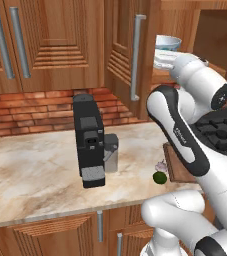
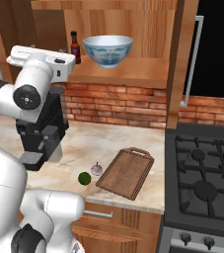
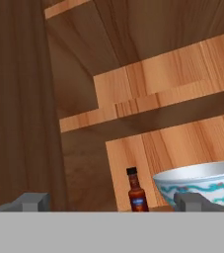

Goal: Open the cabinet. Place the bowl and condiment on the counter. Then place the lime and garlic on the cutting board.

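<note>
Upper wooden wall cabinet (image 2: 182, 59): doors open. On its shelf, back from the front edge: wide pale blue-white patterned bowl (image 2: 107, 50), likely rigid, breakable, slick; take by the rim. Just beside it, towards the shelf's left end: small red-brown black-capped bottle (image 2: 75, 47), light; grip the body. Two-finger gripper (image 3: 111, 202): released, jaws spread, empty, facing both.

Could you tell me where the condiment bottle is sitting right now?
In the right base view the condiment stands upright on the shelf of the open cabinet, just left of the bowl, above the coffee machine.
</note>
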